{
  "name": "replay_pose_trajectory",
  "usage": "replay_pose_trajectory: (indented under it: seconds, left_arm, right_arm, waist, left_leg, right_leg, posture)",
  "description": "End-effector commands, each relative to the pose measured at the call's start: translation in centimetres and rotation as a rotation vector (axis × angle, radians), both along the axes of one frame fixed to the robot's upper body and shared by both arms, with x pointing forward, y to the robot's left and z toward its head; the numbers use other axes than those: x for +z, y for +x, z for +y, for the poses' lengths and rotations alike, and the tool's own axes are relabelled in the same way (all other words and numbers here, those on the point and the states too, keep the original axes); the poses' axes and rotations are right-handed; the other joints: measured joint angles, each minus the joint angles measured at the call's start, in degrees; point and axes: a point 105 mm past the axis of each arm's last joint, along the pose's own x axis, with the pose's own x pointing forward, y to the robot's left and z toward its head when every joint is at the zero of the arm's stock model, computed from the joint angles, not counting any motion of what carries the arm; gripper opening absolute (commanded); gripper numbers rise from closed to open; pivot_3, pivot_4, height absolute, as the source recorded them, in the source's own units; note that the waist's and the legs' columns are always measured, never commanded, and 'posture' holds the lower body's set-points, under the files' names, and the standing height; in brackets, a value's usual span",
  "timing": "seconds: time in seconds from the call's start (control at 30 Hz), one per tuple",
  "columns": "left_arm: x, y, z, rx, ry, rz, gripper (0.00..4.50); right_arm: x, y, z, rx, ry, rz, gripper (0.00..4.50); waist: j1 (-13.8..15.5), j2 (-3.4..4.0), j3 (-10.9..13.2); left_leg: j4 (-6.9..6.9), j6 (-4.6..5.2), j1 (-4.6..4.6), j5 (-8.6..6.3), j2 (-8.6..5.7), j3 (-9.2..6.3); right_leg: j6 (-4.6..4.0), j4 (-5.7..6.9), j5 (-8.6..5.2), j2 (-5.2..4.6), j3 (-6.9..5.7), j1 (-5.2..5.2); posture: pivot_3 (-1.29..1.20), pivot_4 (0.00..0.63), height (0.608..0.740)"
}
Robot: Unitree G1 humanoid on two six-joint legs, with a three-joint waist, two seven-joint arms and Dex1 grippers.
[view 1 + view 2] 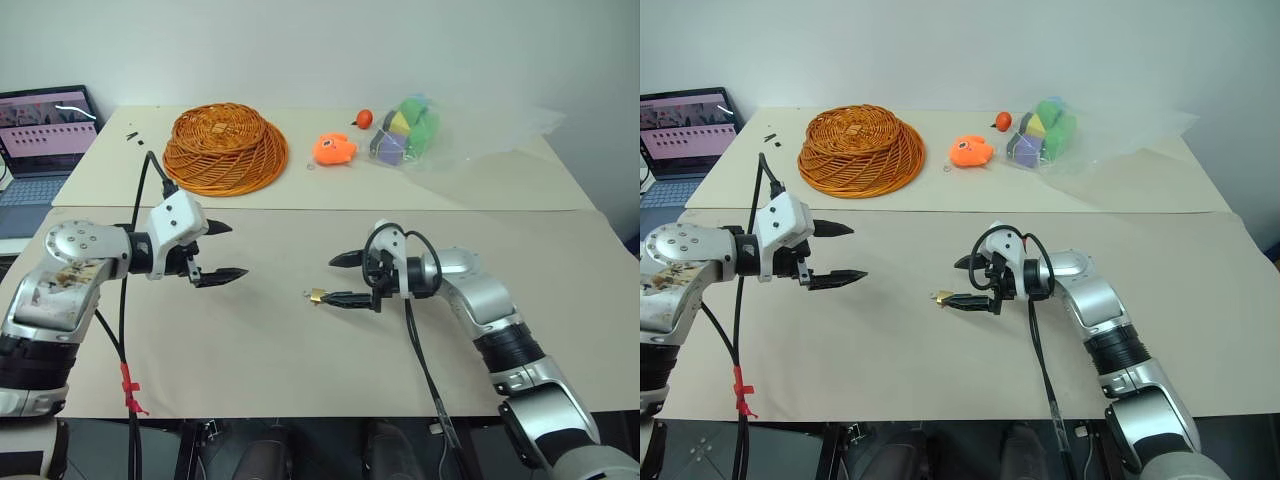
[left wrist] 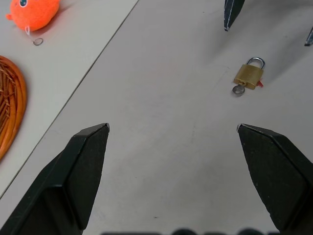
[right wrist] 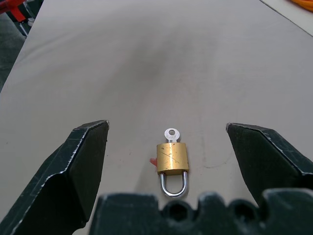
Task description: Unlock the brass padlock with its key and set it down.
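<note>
**Both grippers spread wide, padlock lying on the table**

The right gripper (image 1: 342,279) has its jaws fully apart, holding nothing; the brass padlock (image 3: 172,157) lies flat on the table (image 1: 300,350) between its fingertips, key (image 3: 171,133) in its base, shackle toward the gripper. The left gripper (image 1: 226,250), jaws also wide and empty, hovers well apart. Farther back sit a wicker basket (image 1: 225,148) and an orange toy (image 1: 335,149).
</note>
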Motion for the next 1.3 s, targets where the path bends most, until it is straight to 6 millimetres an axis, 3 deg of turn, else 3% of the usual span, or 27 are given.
replay_pose_trajectory:
  seconds: [0.03,0.57,0.8,1.13,1.3]
  left_arm:
    - [1.8,-0.1,0.5,0.026,0.006,-0.071,4.47]
    - [3.5,-0.3,0.0,0.034,-0.053,-0.112,4.47]
    - [4.0,-0.3,0.0,0.034,-0.057,-0.123,4.47]
    - [4.3,0.0,-0.3,0.029,-0.062,-0.128,4.47]
    - [4.3,0.0,-0.2,0.031,-0.058,-0.131,4.50]
  right_arm:
    - [-0.2,-0.4,0.8,0.032,0.007,-0.031,4.50]
    - [-2.3,0.4,2.7,0.028,0.002,-0.065,4.50]
    - [-2.8,2.4,2.0,-0.060,-0.003,-0.089,4.50]
    - [-3.7,2.8,1.8,-0.080,-0.018,-0.092,4.50]
    - [-4.1,2.3,2.0,-0.060,-0.027,-0.082,3.02]
  waist:
    - [0.0,0.00,0.0]
    - [-0.9,0.01,0.0]
    - [-1.5,0.01,0.0]
    - [-1.5,0.01,0.0]
    - [-1.5,0.01,0.0]
  left_leg:
    - [0.01,0.00,0.01,0.00,0.00,0.00]
    - [0.00,-0.08,0.03,0.04,0.00,0.00]
    - [0.00,-0.11,0.05,0.06,0.00,0.00]
    - [-0.03,-0.16,0.08,0.08,0.01,0.01]
    - [-0.05,-0.19,0.14,0.10,0.02,0.01]
  right_leg:
    - [0.00,0.02,0.00,0.00,0.01,0.00]
    - [0.00,0.15,0.00,0.01,0.05,-0.07]
    - [0.00,0.18,0.00,0.01,0.07,-0.08]
    - [0.00,0.26,0.00,0.02,0.09,-0.11]
    - [0.00,0.32,0.00,0.03,0.11,-0.11]
  posture:
    - [0.00,0.150,0.740]
    - [0.00,0.150,0.740]
    - [0.00,0.150,0.740]
    - [0.00,0.150,0.740]
    - [0.00,0.150,0.740]
